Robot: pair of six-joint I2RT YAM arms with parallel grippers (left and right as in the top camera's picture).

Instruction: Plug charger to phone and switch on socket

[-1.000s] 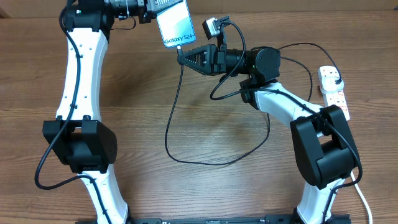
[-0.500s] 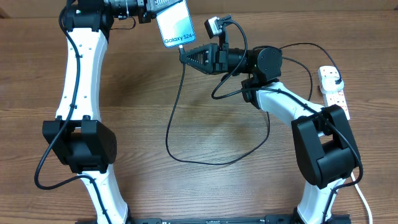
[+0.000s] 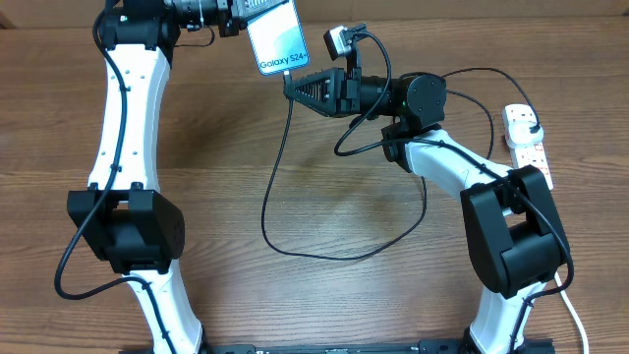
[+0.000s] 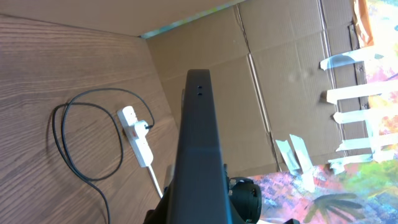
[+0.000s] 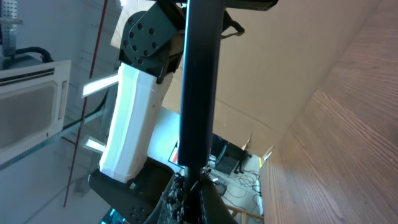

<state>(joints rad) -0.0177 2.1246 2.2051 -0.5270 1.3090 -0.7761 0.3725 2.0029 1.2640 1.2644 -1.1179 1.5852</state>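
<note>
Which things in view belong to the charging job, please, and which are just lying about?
Job: slim blue-screened smartphone; thin black charger cable; white oblong power strip; left tool; right tool.
Lying about: brown cardboard wall; white tape strips.

The wooden table [image 3: 295, 315] bears the white socket [image 3: 529, 147] and looping charger [image 3: 334, 259].

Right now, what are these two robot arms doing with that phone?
The left gripper holds the phone up near the far edge of the table. The right gripper is shut on the tip of the charger, right at the phone's bottom edge; whether it is fully in cannot be told. The black cable loops across the table to the white socket on the right, where its plug already sits. Neither gripper is near the socket's switches.
</note>
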